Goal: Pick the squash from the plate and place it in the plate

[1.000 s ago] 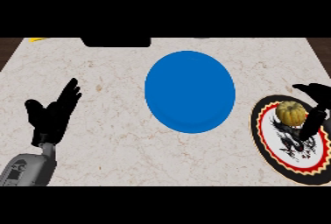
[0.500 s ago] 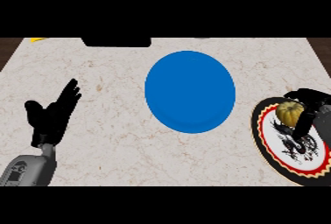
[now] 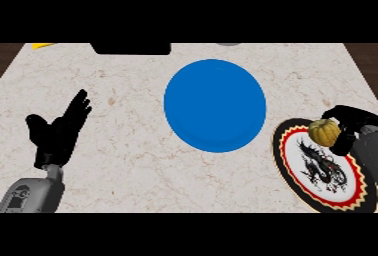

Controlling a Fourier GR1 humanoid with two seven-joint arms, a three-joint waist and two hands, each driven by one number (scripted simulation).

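A yellow squash (image 3: 324,132) sits on the upper part of a plate with a dragon picture (image 3: 317,167) and a red and black rim, at the right side of the frame. The right hand (image 3: 353,127) comes in from the right edge and curls around the squash, with black fingers over its top and down its right side, so the hand is holding it. The squash looks like it is touching the dragon plate or just above it; I cannot tell which. A big blue plate (image 3: 215,105) lies in the middle of the frame, a bit toward the top, on the pale marble counter (image 3: 125,150). It has nothing on it and sits just beside the dragon plate, to its upper left. The left hand (image 3: 57,131) is at the left side of the frame, well apart from both plates. Its fingers are straight and point up, held close together, and it holds nothing. At the top edge there is a dark box shape (image 3: 131,48) and a small yellow thing (image 3: 41,45) in the upper left corner.
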